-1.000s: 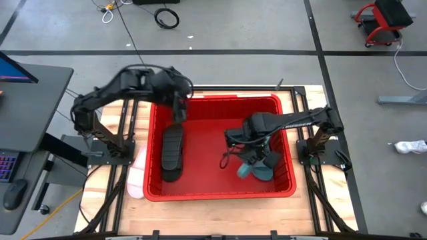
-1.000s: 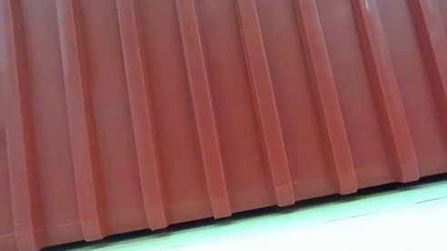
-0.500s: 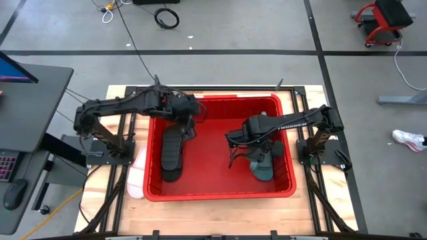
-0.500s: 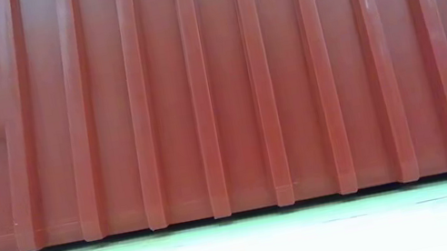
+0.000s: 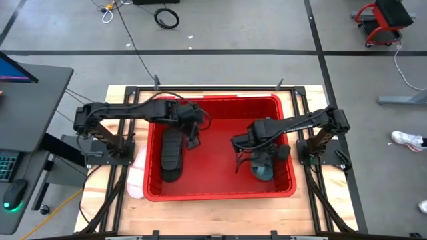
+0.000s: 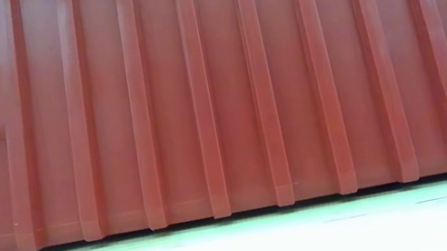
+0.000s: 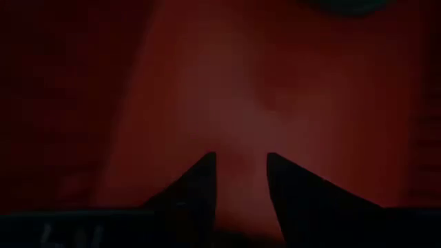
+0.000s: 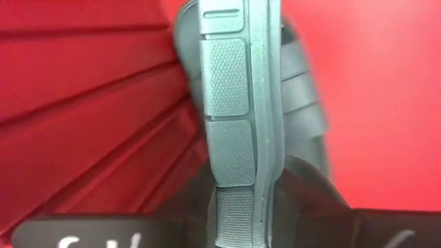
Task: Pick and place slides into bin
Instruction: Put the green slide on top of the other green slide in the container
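Observation:
The red bin [image 5: 220, 193] stands mid-table, and its ribbed wall [image 6: 217, 90] fills the low view. A black slide [image 5: 172, 150] lies flat on the bin's floor at the left. My left gripper [image 5: 194, 131] is inside the bin just right of the black slide's far end, open and empty over the red floor [image 7: 240, 160]. My right gripper [image 5: 257, 152] is inside the bin at the right, shut on a dark teal slide [image 5: 262, 168]. A pale pink slide [image 5: 136, 175] lies on the table outside the bin's left wall. My right gripper pinches the teal slide between its two fingers [image 8: 311, 196], which sit on its upper and under faces. The slide is turned on edge, its textured sole rim [image 8: 233, 186] facing the wrist camera. It runs forward from the fingers beside the bin's ribbed wall [image 8: 83, 117].
The bin's walls close in both grippers. Bare red floor [image 5: 217, 160] lies between the black and the teal slide. The arm mounts stand left [image 5: 107, 143] and right [image 5: 320, 147] of the bin.
My left gripper has moved from above the black slide's far end down into the bin, toward the table's right and near edges; the black slide has stayed put. My right gripper has shifted a little toward the bin's right wall with the teal slide, which has turned about.

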{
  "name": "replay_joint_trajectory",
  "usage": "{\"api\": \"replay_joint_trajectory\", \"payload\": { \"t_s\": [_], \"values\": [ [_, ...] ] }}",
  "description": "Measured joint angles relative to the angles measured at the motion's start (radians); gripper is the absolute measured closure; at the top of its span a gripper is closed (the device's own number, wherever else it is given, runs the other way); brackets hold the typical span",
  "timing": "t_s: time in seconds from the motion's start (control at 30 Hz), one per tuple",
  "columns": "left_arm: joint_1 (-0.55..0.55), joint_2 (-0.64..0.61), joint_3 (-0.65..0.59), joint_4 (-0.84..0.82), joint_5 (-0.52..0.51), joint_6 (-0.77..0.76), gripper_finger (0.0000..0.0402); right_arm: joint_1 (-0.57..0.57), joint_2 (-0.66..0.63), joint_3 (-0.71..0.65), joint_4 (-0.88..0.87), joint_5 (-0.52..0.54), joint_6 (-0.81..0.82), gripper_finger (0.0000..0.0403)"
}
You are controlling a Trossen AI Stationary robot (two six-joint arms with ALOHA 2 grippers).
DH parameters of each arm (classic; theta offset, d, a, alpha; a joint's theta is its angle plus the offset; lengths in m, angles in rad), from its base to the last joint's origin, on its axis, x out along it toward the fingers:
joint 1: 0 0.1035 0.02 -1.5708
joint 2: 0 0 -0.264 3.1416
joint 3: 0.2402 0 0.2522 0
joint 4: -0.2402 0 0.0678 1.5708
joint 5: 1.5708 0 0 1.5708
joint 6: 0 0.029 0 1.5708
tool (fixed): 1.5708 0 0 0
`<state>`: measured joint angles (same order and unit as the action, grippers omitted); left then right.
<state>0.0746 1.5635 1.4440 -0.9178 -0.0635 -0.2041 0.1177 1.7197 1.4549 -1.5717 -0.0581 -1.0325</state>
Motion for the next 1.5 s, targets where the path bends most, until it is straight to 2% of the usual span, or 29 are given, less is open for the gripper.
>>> {"api": "replay_joint_trajectory", "payload": {
  "t_s": [0.13, 0.4, 0.9, 1.27, 1.4, 1.5],
  "values": [
    [-0.001, 0.0, -0.091, 0.154, 0.104, 0.006, 0.0281, 0.009, -0.025, -0.104, 0.027, 0.008, -0.022, 0.0318],
    [0.0, 0.001, -0.111, 0.202, 0.109, 0.006, 0.0306, 0.036, -0.033, -0.143, -0.008, -0.001, -0.046, 0.0315],
    [0.0, 0.001, -0.111, 0.205, 0.088, -0.007, 0.0343, 0.027, -0.031, -0.144, 0.07, 0.009, 0.171, 0.0205],
    [0.0, 0.001, -0.111, 0.202, 0.083, -0.015, 0.035, 0.03, -0.045, -0.086, 0.075, 0.006, 0.255, 0.0077],
    [0.0, 0.001, -0.111, 0.201, 0.083, -0.012, 0.0354, 0.031, -0.045, -0.09, 0.074, -0.064, 0.252, 0.0068],
    [0.0, 0.001, -0.111, 0.2, 0.082, -0.013, 0.0358, 0.038, -0.045, -0.106, 0.075, -0.078, 0.199, 0.0092]
  ]
}}
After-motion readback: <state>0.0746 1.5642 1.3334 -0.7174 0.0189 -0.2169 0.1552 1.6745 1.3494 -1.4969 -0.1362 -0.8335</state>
